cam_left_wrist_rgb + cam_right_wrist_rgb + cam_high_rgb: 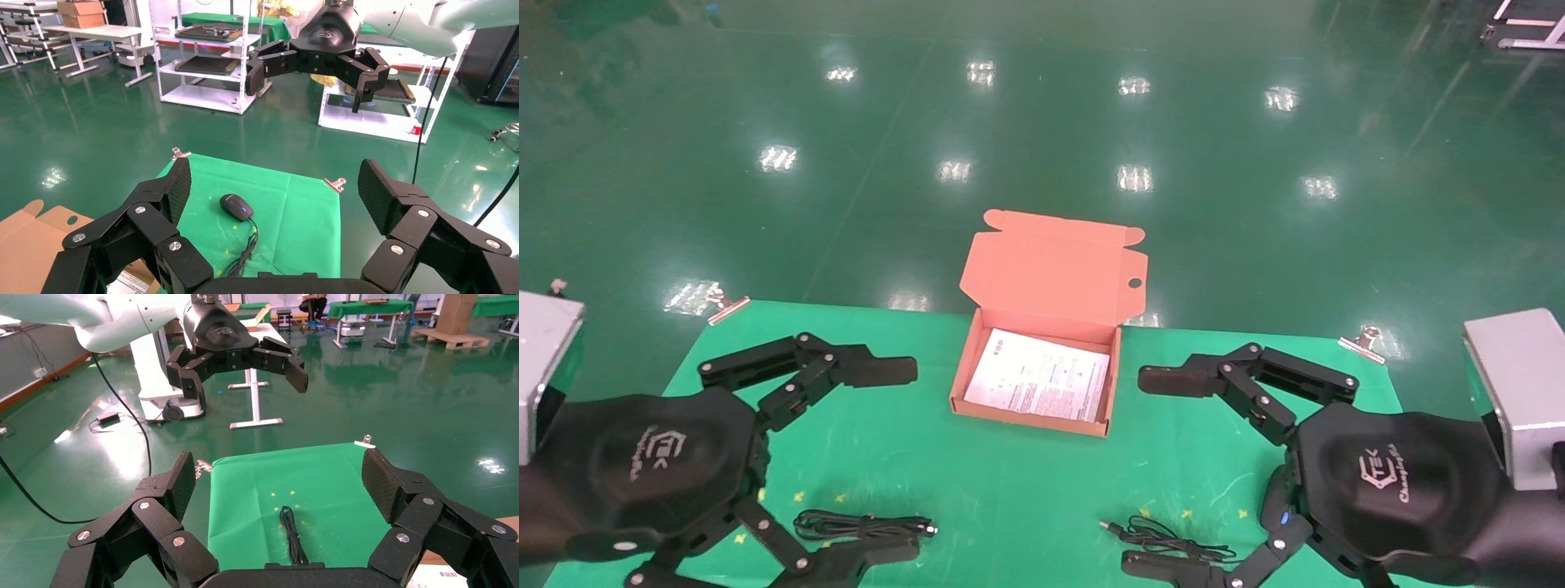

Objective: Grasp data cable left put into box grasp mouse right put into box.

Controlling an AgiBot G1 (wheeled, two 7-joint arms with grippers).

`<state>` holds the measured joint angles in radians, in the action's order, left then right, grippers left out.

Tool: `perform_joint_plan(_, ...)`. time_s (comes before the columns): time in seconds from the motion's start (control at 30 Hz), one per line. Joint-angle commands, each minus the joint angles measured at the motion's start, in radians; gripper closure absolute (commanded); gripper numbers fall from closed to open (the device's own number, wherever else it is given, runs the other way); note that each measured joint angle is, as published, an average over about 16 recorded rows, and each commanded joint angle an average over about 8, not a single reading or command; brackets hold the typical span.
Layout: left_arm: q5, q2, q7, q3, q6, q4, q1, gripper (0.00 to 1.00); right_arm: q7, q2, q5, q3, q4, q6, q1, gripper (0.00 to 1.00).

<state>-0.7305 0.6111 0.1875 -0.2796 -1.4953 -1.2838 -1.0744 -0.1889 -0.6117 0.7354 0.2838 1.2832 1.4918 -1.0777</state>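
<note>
Black data cable (862,525) lengthwise left-to-right, silvery plug toward the right.

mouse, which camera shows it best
The left wrist view: the mouse lies whole and unblocked on the green cloth, cord trailing. The head view shows its cord, the body partly hidden behind the right gripper. The right wrist view misses it.

My left gripper (878,457) and right gripper (1173,474) look like matt black plastic. Between them the box (1046,278) is matt orange cardboard lined with white paper, on green cloth (1009,482); beyond it, glossy floor (1042,122).
</note>
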Motion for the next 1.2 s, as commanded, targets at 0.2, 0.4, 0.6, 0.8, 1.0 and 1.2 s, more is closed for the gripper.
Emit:
perform_joint_plan(0.2,0.0,0.0,0.0,0.0,0.0,0.0,0.0,0.0,0.0,0.0,0.0,0.0,0.0,0.0,0.0,0.0)
perform_joint_plan(0.4,-0.003,0.0,-0.001,-0.001,0.001,0.0,-0.001,0.0,0.0,0.0,-0.001,0.0,0.0,0.0,0.0,0.0)
perform_joint_plan(0.6,-0.073,-0.022,-0.014,-0.017,-0.003,-0.036,-0.025,0.0,0.006,0.003,0.011,0.001,0.003,-0.001,-0.003,0.0)
perform_joint_plan(0.8,-0.192,-0.02,0.022,-0.075,-0.015,-0.055,-0.086,0.0,0.043,0.013,0.095,0.017,0.025,-0.009,-0.027,0.0)
perform_joint_plan(1.0,-0.293,0.01,0.076,-0.138,-0.014,-0.042,-0.134,0.0,0.125,0.013,0.26,0.053,0.055,-0.021,-0.083,0.0)
perform_joint_plan(1.2,-0.438,0.047,0.116,-0.212,-0.026,-0.035,-0.194,0.0,0.232,-0.011,0.46,0.109,0.069,-0.019,-0.164,0.0)
